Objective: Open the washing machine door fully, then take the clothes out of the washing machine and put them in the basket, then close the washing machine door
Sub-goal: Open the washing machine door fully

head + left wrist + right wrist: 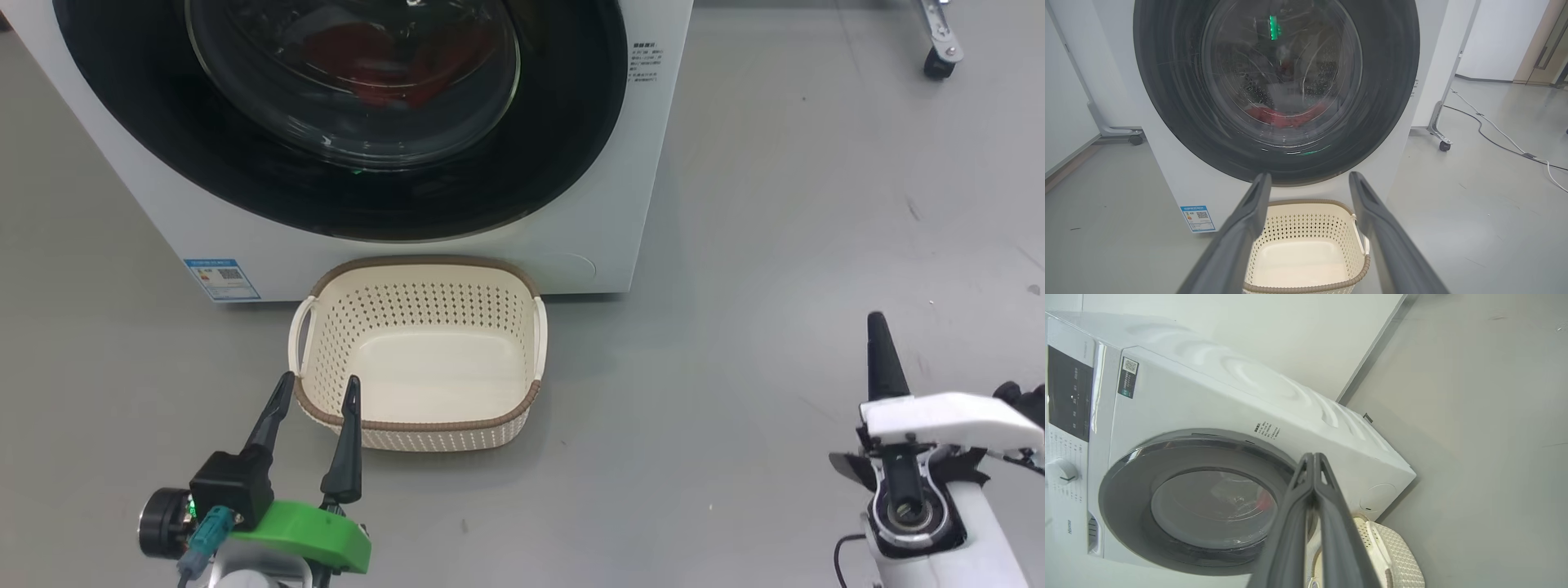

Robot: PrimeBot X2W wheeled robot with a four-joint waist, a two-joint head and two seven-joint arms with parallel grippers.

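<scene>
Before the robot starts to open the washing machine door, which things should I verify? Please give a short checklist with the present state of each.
1. The washing machine door is shut, so opening it comes first: ok.
2. The red clothes lie inside, behind the door: ok.
3. The basket stands empty on the floor, in front of the washing machine: ok.
4. The left gripper is open and holds nothing: ok.
5. The right gripper is open for a grasp: not ok, it is shut.
6. The basket stands outside the door's swing: cannot tell.
</scene>
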